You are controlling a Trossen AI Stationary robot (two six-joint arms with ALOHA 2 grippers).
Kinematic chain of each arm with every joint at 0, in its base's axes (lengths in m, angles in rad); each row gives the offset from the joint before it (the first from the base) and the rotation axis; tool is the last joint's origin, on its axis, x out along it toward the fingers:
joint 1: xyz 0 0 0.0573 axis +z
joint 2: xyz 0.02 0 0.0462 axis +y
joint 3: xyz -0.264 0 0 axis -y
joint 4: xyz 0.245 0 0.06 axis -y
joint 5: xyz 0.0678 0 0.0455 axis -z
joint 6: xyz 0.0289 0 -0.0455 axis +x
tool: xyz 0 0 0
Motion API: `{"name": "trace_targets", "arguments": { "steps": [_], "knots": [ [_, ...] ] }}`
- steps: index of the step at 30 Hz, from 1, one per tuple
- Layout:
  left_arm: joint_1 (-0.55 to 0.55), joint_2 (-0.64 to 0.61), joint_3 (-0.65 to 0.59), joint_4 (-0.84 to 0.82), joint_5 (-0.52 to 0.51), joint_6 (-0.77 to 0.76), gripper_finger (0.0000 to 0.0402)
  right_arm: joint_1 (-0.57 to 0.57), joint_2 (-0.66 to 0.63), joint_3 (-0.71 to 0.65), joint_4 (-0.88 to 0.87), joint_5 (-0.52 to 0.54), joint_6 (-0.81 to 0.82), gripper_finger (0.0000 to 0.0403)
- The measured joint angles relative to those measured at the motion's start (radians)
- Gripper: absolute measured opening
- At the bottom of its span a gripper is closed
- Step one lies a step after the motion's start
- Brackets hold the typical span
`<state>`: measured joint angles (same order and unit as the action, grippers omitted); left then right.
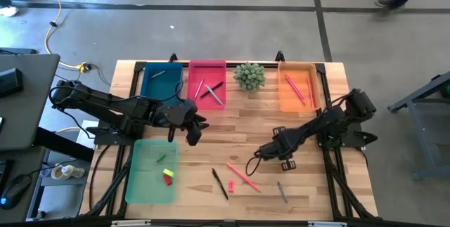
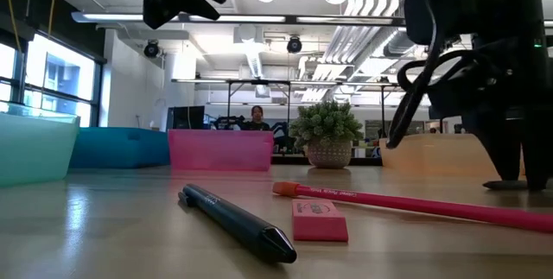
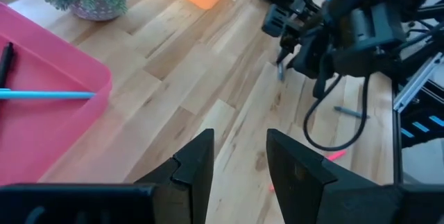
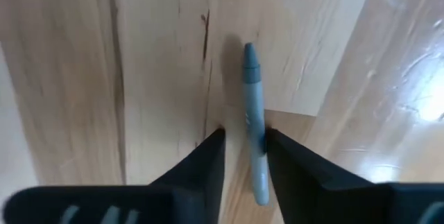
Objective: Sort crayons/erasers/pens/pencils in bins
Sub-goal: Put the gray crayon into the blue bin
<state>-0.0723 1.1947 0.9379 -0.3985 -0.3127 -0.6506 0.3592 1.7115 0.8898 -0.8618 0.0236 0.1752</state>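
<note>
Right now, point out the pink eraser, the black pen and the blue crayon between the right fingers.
pink eraser [image 2: 320,226], low view, front face.
black pen [image 2: 233,217], low view, mid barrel.
blue crayon [image 4: 252,106], right wrist view, upper shaft.

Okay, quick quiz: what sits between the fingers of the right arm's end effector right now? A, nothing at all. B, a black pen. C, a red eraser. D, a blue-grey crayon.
D: the right wrist view shows the blue-grey crayon lying on the wooden table, running up between the two dark fingers of the right end effector.
</note>
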Motion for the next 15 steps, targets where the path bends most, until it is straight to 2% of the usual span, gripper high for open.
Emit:
{"name": "trace_targets", "arguments": {
  "steps": [7,15],
  "knots": [
    [0.000,0.000,0.000,0.000,0.039,0.000,0.0119,-0.025,0.001,-0.001,0.004,-0.043,0.001,0.0013],
    [0.000,0.000,0.000,-0.001,0.183,-0.001,0.0119,-0.028,-0.001,-0.002,0.009,-0.053,0.030,0.0012]
  ]
}}
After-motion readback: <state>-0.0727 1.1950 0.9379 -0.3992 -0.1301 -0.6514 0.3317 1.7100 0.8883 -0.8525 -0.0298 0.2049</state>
